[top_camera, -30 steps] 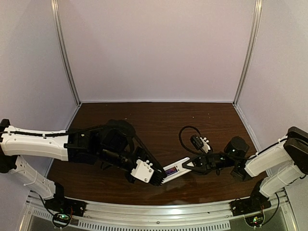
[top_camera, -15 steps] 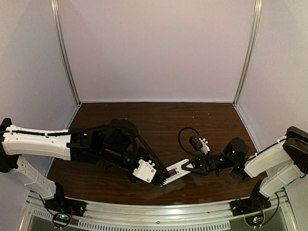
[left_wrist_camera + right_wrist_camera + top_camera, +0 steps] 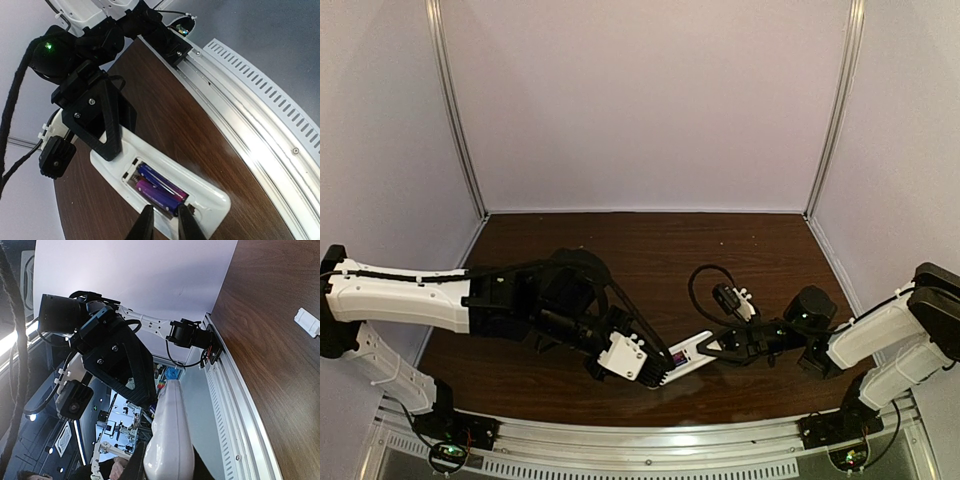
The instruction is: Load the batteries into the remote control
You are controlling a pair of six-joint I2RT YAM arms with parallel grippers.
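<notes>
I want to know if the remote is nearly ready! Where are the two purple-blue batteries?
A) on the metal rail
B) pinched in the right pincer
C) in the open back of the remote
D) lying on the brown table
C: the left wrist view shows both batteries lying side by side in the open compartment of the remote control.

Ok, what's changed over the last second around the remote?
The left end effector edged slightly toward the right end effector, closing in along the remote control, which dipped a touch. Unchanged: the right end effector's hold on the remote, and the batteries lying in the open bay.
</notes>
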